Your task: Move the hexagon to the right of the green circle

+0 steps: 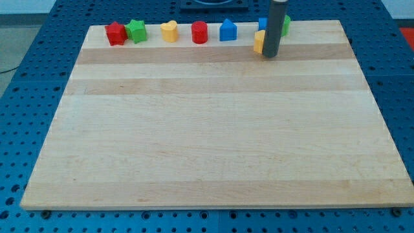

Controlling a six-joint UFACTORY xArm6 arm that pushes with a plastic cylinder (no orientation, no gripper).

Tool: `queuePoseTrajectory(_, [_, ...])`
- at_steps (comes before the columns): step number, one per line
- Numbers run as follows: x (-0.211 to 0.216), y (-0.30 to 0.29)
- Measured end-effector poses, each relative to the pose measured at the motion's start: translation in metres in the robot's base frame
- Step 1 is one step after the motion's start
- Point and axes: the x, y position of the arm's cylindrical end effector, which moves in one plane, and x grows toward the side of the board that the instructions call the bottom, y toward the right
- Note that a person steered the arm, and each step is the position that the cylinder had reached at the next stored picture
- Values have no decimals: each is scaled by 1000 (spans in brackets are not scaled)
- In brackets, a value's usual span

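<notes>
A yellow block point(258, 42), likely the hexagon, sits near the view's top right, half hidden behind my rod. My tip point(270, 55) rests on the board right against the yellow block's right side. A green block point(286, 24), likely the circle, peeks out to the right of the rod, at the board's top edge. A blue block point(262, 24) shows just left of the rod, above the yellow block. The rod hides most of the green and blue blocks.
Along the wooden board's point(207, 129) top edge, from the left, stand a red block point(116, 33), a green star point(136, 30), a yellow heart point(169, 30), a red cylinder point(199, 32) and a blue block point(228, 30). Blue perforated table surrounds the board.
</notes>
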Motion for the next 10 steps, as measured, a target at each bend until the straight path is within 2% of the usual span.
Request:
queuePoseTrajectory(2, [19,-86])
queuePoseTrajectory(3, [-4,-94])
queuePoseTrajectory(4, [-26,-57])
queuePoseTrajectory(6, [-30,34])
queuePoseTrajectory(8, [-11,47])
queuePoseTrajectory(10, [-35,73])
